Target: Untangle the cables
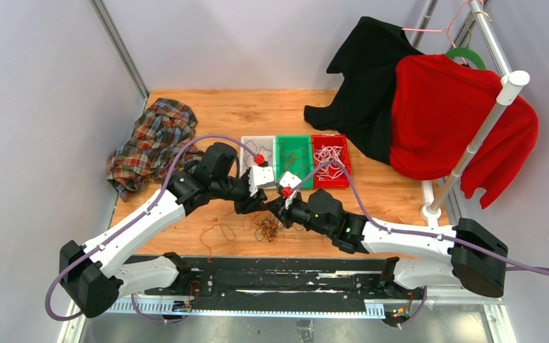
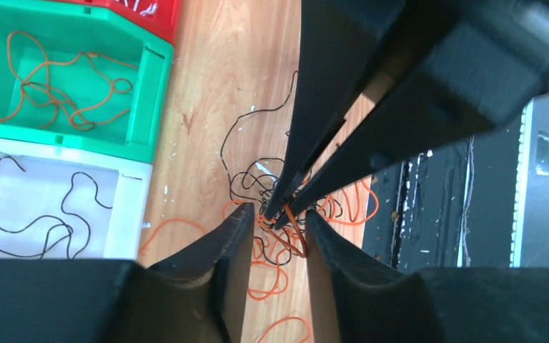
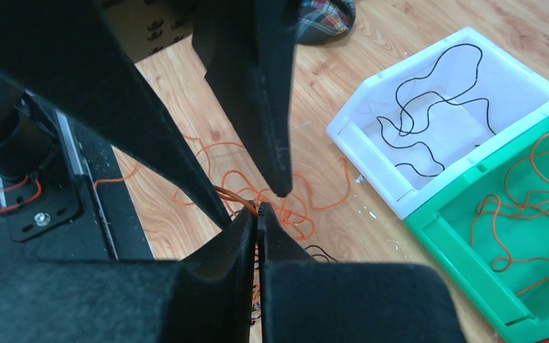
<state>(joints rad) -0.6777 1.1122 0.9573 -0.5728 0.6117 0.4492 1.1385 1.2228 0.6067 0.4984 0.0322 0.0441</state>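
A tangle of thin orange and black cables [image 1: 259,229] lies on the wooden table in front of the bins. In the left wrist view the cables [image 2: 280,251] spread under both grippers. My left gripper [image 2: 279,214] hangs over the knot with its jaws apart; strands pass between them and one orange strand lies against the right finger [image 2: 329,243]. My right gripper [image 3: 259,209] is shut, with an orange cable [image 3: 232,193] pinched at its very tip. It points into the gap of the left gripper. Both grippers meet over the tangle [image 3: 297,207].
Three small bins stand in a row behind the tangle: white [image 1: 245,143] with black cables, green [image 1: 280,143] with orange ones, red [image 1: 344,161] with white ones. A plaid shirt [image 1: 154,143] lies at the left. A black garment [image 1: 368,78] and a red sweater [image 1: 457,121] hang on a rack at the right.
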